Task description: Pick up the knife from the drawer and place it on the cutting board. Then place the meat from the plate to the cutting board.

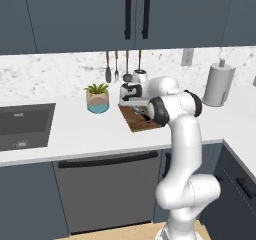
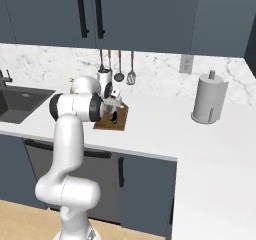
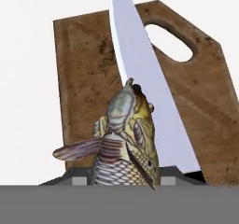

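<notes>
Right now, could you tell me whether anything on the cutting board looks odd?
Yes. In the hand view, the meat is a whole scaled fish with fins, held above the cutting board between the hand's fingers. It partly covers the knife, whose blade already lies across the board.

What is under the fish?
Under the scaly yellow-green fish lies the long silver knife blade, flat on the dark brown wooden cutting board. The fish covers part of the knife's blade and part of the board, so those stay unseen.
</notes>
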Controlling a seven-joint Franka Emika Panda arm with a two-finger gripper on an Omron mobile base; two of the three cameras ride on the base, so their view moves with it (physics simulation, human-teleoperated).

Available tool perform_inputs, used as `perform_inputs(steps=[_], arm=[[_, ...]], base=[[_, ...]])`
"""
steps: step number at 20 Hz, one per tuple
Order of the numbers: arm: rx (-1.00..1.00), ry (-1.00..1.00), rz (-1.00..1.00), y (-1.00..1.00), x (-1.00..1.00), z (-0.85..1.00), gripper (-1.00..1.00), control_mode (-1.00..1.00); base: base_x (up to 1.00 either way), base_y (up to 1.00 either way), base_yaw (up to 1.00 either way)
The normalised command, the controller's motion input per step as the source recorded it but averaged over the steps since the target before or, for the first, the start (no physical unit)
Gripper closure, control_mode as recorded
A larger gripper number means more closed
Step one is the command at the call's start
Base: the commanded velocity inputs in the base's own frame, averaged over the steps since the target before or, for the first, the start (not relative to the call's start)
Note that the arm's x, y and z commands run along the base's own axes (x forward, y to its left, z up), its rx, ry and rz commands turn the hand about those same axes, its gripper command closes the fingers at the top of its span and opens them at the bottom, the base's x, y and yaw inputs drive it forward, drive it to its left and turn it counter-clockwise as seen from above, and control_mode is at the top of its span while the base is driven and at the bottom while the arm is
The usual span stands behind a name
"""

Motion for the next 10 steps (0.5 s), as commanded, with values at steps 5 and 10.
perform_inputs(steps=[5, 10], arm=[[-0.13, -0.05, 0.06, 0.11, 0.04, -0.2, 1.0, -1.0], [-0.06, -0.12, 0.0, 0.0, -0.05, 0.0, -1.0, -1.0]], base=[[0.0, 0.0, 0.0], [0.0, 0.0, 0.0]])
